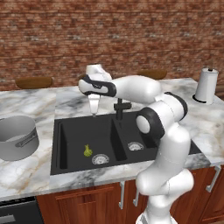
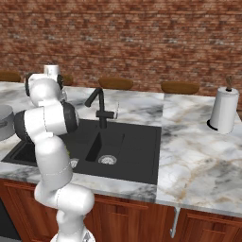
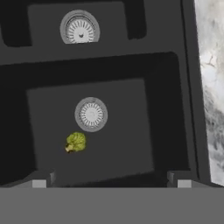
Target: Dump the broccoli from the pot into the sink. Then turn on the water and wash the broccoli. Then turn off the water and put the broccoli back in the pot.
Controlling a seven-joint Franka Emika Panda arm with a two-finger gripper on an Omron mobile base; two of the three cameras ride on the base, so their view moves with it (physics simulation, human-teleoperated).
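The broccoli (image 1: 88, 151) lies on the floor of the larger basin of the sink (image 1: 61, 144), just beside that basin's round silver drain (image 1: 100, 159) and toward the basin's front edge. In the hand view the broccoli (image 3: 75, 142) sits a little to one side of the drain (image 3: 91, 114), apart from it, with bare black floor all round.

The pot (image 1: 16, 137) stands upright on the bench (image 1: 26, 175) at the sink's left edge, near the bench's left end, and its inside looks empty from the left base view. In the right base view only a sliver of the pot (image 2: 4, 122) shows at the left edge.

The fingers (image 1: 93, 106) hang high above the middle of the larger basin, pointing down, near the black faucet (image 1: 120, 107) that rises behind the divider between the two basins. They are spread wide apart with nothing between them; in the hand view the two tips (image 3: 39, 180) stand at opposite sides of the bottom of the picture, and the basin floor shows between them.

A paper towel roll (image 1: 206, 85) stands upright on its holder toward the bench's rear right corner. Four brown wooden stools stand behind the bench, in front of the brick wall, one of them (image 2: 116, 83) just behind the faucet.
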